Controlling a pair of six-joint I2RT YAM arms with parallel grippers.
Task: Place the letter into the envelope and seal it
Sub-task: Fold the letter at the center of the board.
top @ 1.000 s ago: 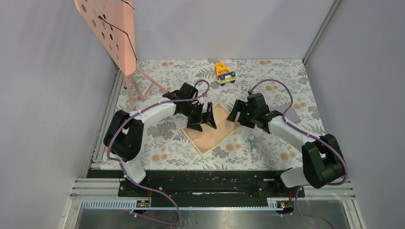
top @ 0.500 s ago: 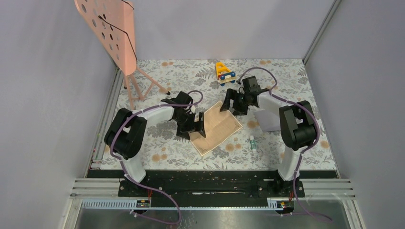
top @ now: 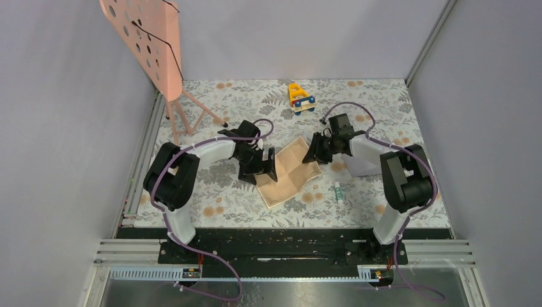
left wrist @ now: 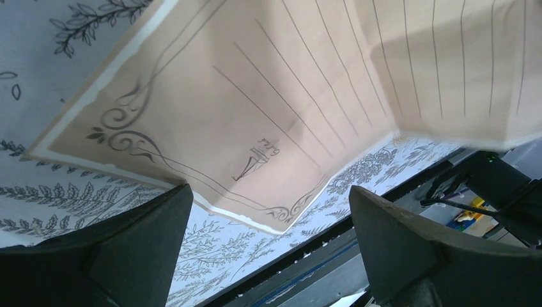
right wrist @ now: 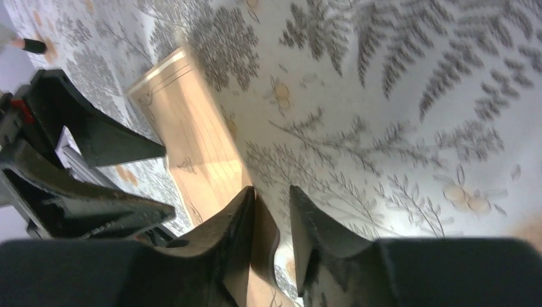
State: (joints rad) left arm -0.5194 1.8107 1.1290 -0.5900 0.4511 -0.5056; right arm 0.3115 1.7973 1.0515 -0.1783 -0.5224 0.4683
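Left pincer [top: 263, 167] spread wide over letter [top: 289, 171]; right pincer [right wrist: 271, 240] pinching its edge

1. The left arm [top: 192, 160] reaches from its base up and toward the table's middle, forearm bent inward.
2. The left gripper [left wrist: 268, 211] points down with its jaws spread wide — the two dark fingers [left wrist: 137, 246] stand far apart in the wrist view, nothing between them.
3. The right arm [top: 399, 173] folds back on itself, elbow high, forearm stretched leftward.
4. The right gripper [right wrist: 273, 217] is low and angled toward the middle — its fingertips [right wrist: 246, 220] are drawn close together, only a narrow gap left.
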